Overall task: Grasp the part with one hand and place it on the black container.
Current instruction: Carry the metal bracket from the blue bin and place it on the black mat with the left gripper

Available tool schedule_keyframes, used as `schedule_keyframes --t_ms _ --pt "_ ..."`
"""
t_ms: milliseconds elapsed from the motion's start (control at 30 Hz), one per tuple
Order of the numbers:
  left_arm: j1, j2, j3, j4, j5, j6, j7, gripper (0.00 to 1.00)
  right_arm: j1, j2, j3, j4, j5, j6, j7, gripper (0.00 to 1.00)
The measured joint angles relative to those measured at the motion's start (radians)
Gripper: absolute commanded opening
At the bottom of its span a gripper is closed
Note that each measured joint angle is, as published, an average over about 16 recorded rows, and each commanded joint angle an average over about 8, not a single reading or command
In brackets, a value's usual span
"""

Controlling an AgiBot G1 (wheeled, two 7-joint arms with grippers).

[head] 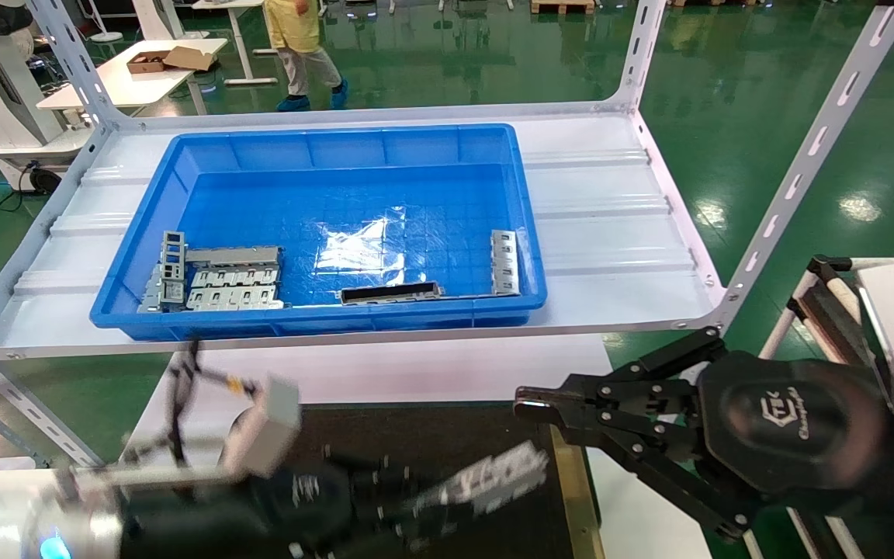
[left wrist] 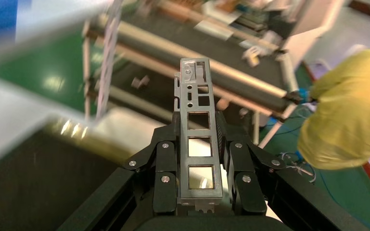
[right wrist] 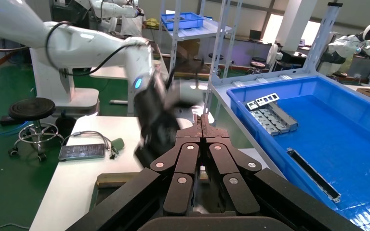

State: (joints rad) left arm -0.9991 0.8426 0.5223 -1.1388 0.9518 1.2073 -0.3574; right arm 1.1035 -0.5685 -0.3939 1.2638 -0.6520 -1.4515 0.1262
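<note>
The left hand (left wrist: 200,192) gripped the part (left wrist: 200,144) by one end, over the black container (head: 447,442). The right hand (head: 528,405) hung closed, empty. Blur suggested speed; the long overhang might swing and land askew.

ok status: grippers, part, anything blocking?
Left gripper shut on the part, above the black container. Right gripper shut, empty, beside the container. Nothing seen in the way.
</note>
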Motion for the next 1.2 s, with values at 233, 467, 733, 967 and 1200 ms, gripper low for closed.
schedule_keyframes --t_ms 233,467,733,967,1200 --pt "0.195 0.013 0.036 -0.149 0.101 -0.339 -0.147 0.0 0.0 0.0 0.0 0.0 0.0 0.0 0.0 0.0" --pt "0.286 0.122 0.094 -0.145 0.23 -0.695 -0.284 0.0 0.0 0.0 0.0 0.0 0.0 0.0 0.0 0.0" --pt "0.269 0.296 0.166 0.01 0.339 -0.994 -0.399 0.0 0.0 0.0 0.0 0.0 0.0 0.0 0.0 0.0" --pt "0.221 0.413 0.216 0.168 0.366 -1.139 -0.462 0.0 0.0 0.0 0.0 0.0 0.0 0.0 0.0 0.0" --pt "0.189 0.467 0.257 0.259 0.353 -1.207 -0.497 0.0 0.0 0.0 0.0 0.0 0.0 0.0 0.0 0.0"
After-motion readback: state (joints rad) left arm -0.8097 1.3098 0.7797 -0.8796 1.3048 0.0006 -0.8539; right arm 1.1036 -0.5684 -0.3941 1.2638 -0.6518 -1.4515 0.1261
